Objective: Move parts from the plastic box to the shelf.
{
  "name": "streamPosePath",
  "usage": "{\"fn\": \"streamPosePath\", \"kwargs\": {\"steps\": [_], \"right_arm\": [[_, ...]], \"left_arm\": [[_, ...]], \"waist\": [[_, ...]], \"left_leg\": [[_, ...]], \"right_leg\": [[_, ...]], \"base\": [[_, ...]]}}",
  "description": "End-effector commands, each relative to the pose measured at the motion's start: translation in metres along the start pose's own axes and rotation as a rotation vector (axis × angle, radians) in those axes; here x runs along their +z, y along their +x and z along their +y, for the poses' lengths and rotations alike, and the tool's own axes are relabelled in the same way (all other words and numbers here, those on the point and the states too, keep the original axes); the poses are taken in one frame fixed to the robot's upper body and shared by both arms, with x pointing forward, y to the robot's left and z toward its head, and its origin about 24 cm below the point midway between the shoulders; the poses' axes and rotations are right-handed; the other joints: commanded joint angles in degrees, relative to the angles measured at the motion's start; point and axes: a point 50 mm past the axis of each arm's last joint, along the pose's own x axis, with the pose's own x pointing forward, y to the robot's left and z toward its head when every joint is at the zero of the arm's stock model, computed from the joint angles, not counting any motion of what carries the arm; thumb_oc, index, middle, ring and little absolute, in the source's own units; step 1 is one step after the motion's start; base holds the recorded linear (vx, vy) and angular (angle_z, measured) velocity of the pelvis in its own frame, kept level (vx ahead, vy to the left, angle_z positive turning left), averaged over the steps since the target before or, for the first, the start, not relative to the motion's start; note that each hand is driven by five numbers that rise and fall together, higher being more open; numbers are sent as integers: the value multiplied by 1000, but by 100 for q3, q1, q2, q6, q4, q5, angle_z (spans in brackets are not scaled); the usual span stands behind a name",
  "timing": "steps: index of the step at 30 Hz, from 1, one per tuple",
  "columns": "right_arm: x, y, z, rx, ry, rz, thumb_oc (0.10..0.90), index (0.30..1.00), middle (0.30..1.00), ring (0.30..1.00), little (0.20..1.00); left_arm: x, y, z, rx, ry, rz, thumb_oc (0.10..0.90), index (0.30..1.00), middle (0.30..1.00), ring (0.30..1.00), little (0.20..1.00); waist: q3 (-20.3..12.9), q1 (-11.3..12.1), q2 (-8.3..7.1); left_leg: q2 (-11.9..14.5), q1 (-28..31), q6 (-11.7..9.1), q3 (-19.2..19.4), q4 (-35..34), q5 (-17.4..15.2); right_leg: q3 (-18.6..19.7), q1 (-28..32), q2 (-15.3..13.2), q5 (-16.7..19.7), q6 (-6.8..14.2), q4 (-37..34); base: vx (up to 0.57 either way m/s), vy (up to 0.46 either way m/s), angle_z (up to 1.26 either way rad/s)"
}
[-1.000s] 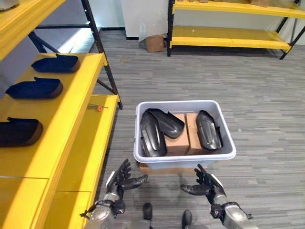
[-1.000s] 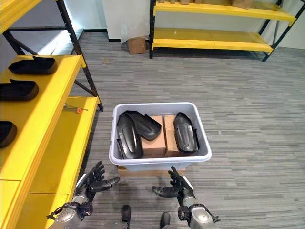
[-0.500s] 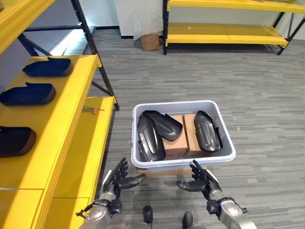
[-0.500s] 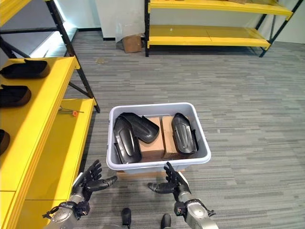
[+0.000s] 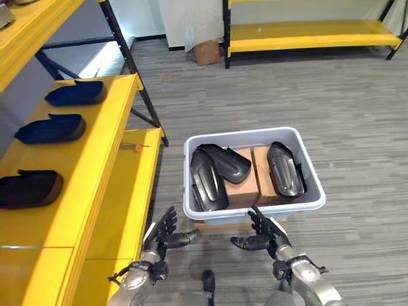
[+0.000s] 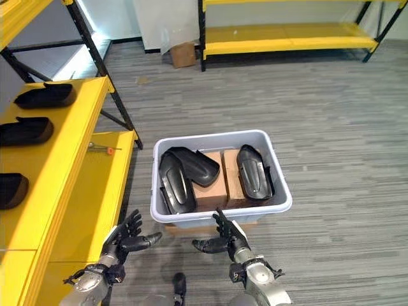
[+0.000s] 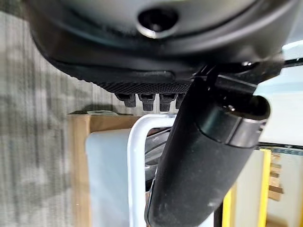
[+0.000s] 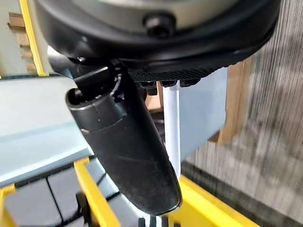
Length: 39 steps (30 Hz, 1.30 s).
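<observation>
Looking down on a grey plank floor [image 5: 357, 127]. Running along the left, a yellow shelf [image 5: 102, 166], carrying three dark parts [image 5: 51, 129] in a row on its upper level and a small orange-tipped tool [image 5: 136, 147] on the lower one. Standing across the room, a second yellow shelf [image 5: 312, 35], with a carton [image 5: 207, 52] sitting just beside it by the wall.

Resting in the middle of the floor on a brown board [image 5: 223, 224], the pale box [image 5: 252, 213]. Lying inside it on two cardboard blocks [image 5: 245, 185], three box parts [image 5: 205, 182]: two overlapping at the left, one apart at the right.

Hovering low before the box's near wall, the left robot hand [image 5: 164, 237] and right robot hand [image 5: 262, 237], both spread wide with fingers straight, gripping nothing, palms facing each other.

Comparing with a second ago: both hands now reaching closer to the near wall, the right fingertips overlapping its rim; view shifting with the head; parts in box and on shelf lying as before.
</observation>
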Motion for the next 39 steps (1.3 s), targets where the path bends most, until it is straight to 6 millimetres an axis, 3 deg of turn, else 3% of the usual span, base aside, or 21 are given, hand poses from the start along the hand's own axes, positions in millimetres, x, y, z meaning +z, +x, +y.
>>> {"fn": "streamPosePath", "kwargs": {"steps": [1,4,12,15,20,22,24,30,36,39], "right_arm": [[48,4,3,31,-35,-241,900,1000,1000,1000,1000],[55,0,-3,22,-66,-268,900,1000,1000,1000,1000],[68,-2,-11,9,-126,-316,900,1000,1000,1000,1000],[99,-6,-19,-28,-276,-437,900,1000,1000,1000,1000],[185,-35,-25,-165,-695,-819,900,1000,1000,1000,1000],[210,-36,-28,-261,-817,-910,900,1000,1000,1000,1000],[256,-35,-24,-410,-982,-1069,900,1000,1000,1000,1000],[279,-36,-24,-485,-1078,-1119,900,1000,1000,1000,1000],[299,-4,-28,-548,-1147,-1041,900,1000,1000,1000,1000],[305,2,-32,-581,-1173,-1014,900,1000,1000,1000,1000]], "left_arm": [[40,3,0,-23,42,-201,900,1000,1000,1000,1000],[34,-3,5,-10,21,-187,900,1000,1000,1000,1000],[35,-1,3,-5,-6,-196,900,1000,1000,1000,1000],[42,1,2,0,3,-229,900,1000,1000,1000,1000],[44,-4,9,14,13,-252,900,1000,1000,1000,1000],[46,-4,8,4,26,-259,900,1000,1000,1000,1000],[56,-1,1,-24,38,-294,900,1000,1000,1000,1000],[63,0,-2,-30,37,-321,900,1000,1000,1000,1000],[75,4,-2,-31,44,-362,900,1000,1000,1000,1000],[78,5,-3,-28,40,-375,900,1000,1000,1000,1000]], "waist": [[-117,28,-274],[-217,36,-264],[-208,17,-80],[-148,-29,19],[31,-23,117],[120,21,137],[487,115,165],[742,155,173],[1024,294,169],[1117,342,181]], "left_leg": [[306,119,-266,-436,402,-488],[654,219,-473,-519,209,-313],[1228,308,-780,-482,-485,343],[1368,279,-903,-346,-605,567],[1492,224,-990,-193,-638,698],[1494,127,-1000,-203,-642,710],[1439,-139,-990,-223,-618,710],[1385,-324,-982,-235,-658,732],[1331,-537,-993,-221,-672,782],[1333,-625,-1016,-236,-692,824]], "right_leg": [[-231,108,388,703,102,-145],[-596,326,688,553,89,-464],[-734,333,1143,217,-49,-751],[-746,255,1240,181,-83,-795],[-721,62,1302,167,-99,-727],[-753,-15,1263,179,-86,-705],[-753,-313,1153,237,-77,-576],[-744,-579,1071,256,-73,-392],[-713,-835,994,318,-66,-300],[-706,-933,971,352,-62,-288]], "base": [[114,-293,17],[123,-296,12],[36,-161,-16],[3,-74,1],[-26,-39,-11],[-113,-3,0],[-210,27,2],[-77,22,8],[-57,7,5],[-23,-7,-1]]}}
